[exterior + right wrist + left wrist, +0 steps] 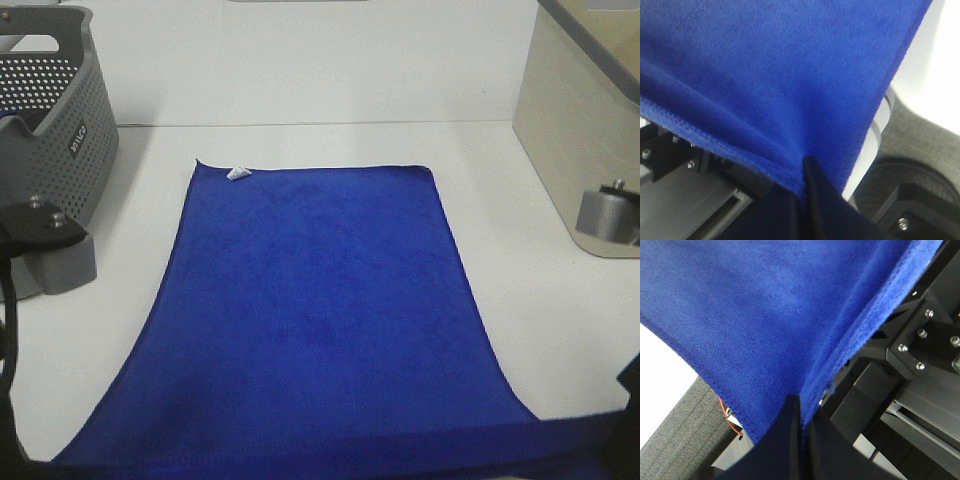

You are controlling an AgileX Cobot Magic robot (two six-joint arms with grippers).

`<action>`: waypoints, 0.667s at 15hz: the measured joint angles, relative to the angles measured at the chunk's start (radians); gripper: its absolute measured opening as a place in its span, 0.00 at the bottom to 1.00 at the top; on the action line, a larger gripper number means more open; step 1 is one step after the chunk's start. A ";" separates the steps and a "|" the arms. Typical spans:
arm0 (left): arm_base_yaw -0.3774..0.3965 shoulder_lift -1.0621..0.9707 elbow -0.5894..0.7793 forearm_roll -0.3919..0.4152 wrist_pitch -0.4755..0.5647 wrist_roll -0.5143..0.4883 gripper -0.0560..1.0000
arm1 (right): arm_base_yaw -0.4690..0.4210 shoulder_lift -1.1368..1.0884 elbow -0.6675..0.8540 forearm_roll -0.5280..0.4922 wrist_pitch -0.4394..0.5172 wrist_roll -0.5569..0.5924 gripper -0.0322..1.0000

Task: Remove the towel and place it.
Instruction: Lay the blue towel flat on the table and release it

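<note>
Nearest, the left tool [801, 412] is clamped shut on the towel [320, 300], pinching its hemmed edge at the near left corner; the right tool [801, 185] is likewise closed on the near hem at the near right corner, with the cloth puckering slightly into the grip. From those two pinches the towel runs away across the white counter [540, 330], spread nearly flat and filling the middle; its left edge bows inward a little, its right edge runs straighter. The near hem seems to sit at or just past the counter's near edge, though from the high view I cannot tell whether it is touching down or held slightly above. At the far left corner the small white tag [238, 173] lies turned up; the far hem looks straight. Beyond, the grey perforated basket [80, 120] stands at far left and a beige bin [560, 130] at far right, both apart from the cloth.

The step in hand appears to be laying the near edge down; doing it well calls for level tools, even tension across the hem, a joint descent, and a simultaneous release so no fold forms.
</note>
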 joint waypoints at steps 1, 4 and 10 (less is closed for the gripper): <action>-0.002 0.014 0.021 -0.011 -0.011 0.007 0.05 | 0.000 0.007 0.035 0.013 -0.001 0.000 0.05; -0.002 0.123 0.066 -0.016 -0.069 0.050 0.05 | 0.000 0.110 0.119 0.054 -0.027 -0.021 0.05; -0.002 0.414 0.069 -0.104 -0.156 0.216 0.05 | -0.002 0.428 0.126 0.023 -0.112 -0.099 0.05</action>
